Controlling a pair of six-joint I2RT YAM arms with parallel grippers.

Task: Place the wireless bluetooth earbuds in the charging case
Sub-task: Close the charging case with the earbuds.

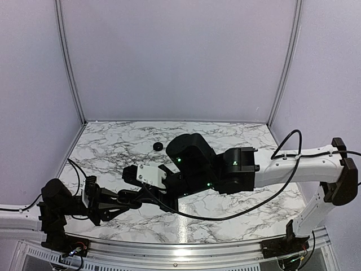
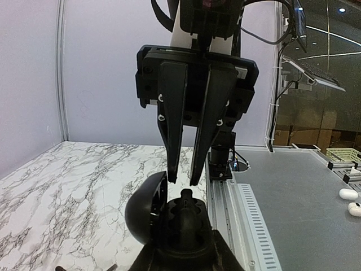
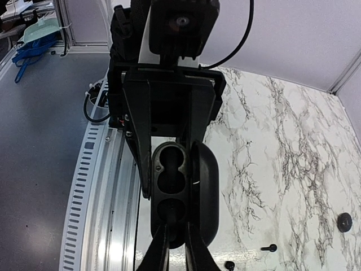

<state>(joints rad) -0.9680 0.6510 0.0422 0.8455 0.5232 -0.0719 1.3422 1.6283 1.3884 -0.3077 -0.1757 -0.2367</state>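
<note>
Seeing two tiny earbuds (image 3: 272,247) loose on the marble bench (image 3: 282,124), apart from the open charging case (image 3: 172,180). Got that clamped in the left hand (image 2: 181,240), right hand (image 2: 183,179) just above, nearly shut, can't tell if holding anything

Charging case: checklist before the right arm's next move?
1. Lid of the charging case open: ok.
2. Left gripper clamped on the case: ok.
3. Right gripper above the case, fingers pointing down: ok.
4. Upper well empty: ok.
5. Lower well empty: cannot tell, dark and partly behind the right fingers.
6. Earbud held by the right gripper: cannot tell; two earbuds lie loose on the table.
</note>
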